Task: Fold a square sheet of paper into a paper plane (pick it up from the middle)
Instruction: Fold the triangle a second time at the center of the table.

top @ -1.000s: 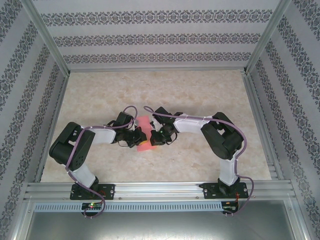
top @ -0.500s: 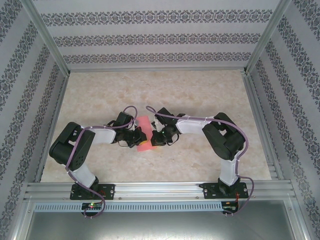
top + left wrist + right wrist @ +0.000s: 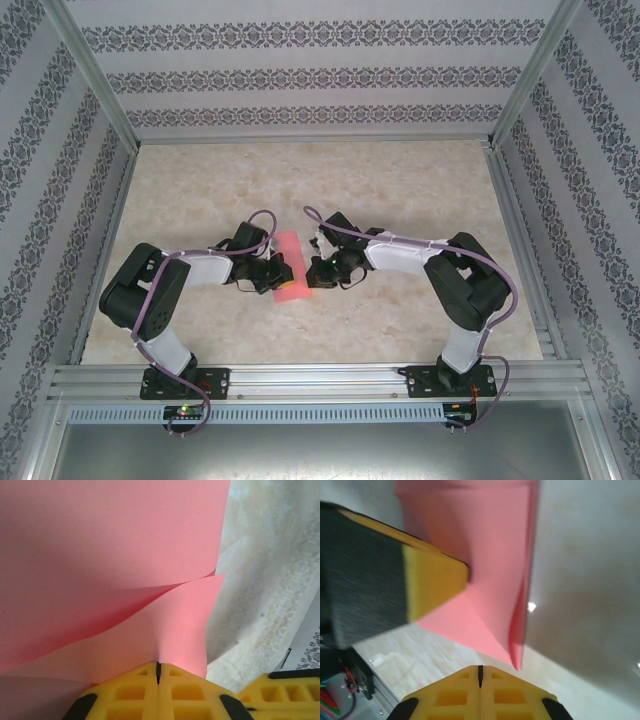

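no text, label, brand, number or sign can be read anywhere in these pictures. the walls (image 3: 300,80) carry only bands of a dark printed ornament (curls and small flowers, not letters). the square sheet of paper (image 3: 100,555) is plain pink where it shows, and the bench (image 3: 400,200) has a marble-like print without writing.

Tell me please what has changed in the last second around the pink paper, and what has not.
The right gripper rose a little off the right edge of the folded pink paper, and its elbow swung outward. Its jaws are shut on nothing. The left gripper stayed put, shut on the paper; the paper kept its place.
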You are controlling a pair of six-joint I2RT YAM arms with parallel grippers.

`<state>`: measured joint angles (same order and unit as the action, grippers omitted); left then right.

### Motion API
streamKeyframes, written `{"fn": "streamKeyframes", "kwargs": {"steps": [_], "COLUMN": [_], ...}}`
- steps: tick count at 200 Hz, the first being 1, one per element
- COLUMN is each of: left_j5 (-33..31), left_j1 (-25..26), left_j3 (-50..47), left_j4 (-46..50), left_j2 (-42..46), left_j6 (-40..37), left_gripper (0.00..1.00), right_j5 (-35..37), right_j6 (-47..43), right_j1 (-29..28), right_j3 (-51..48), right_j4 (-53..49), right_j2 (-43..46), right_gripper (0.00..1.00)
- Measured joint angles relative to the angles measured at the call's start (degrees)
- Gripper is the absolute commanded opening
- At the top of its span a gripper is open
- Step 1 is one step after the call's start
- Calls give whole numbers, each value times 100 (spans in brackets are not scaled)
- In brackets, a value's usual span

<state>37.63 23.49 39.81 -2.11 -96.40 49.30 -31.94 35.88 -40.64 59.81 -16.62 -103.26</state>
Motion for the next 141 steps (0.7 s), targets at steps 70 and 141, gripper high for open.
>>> {"fn": "streamKeyframes", "kwargs": {"steps": [70,141], "left_j5": [-37,-149], "left_j1": [-35,-35], "left_j3": [28,-175], "left_j4": [55,-278], "left_j2": [2,109], "left_j6": [-142,269], "left_gripper": [3,5], "right_j5": [-118,-79], "right_j6": [17,-120], "right_j1": [-13,-11], "right_j3": [411,433], "right_j4": [192,15], "right_j2": [-673,-796], "right_gripper": [0,0]}}
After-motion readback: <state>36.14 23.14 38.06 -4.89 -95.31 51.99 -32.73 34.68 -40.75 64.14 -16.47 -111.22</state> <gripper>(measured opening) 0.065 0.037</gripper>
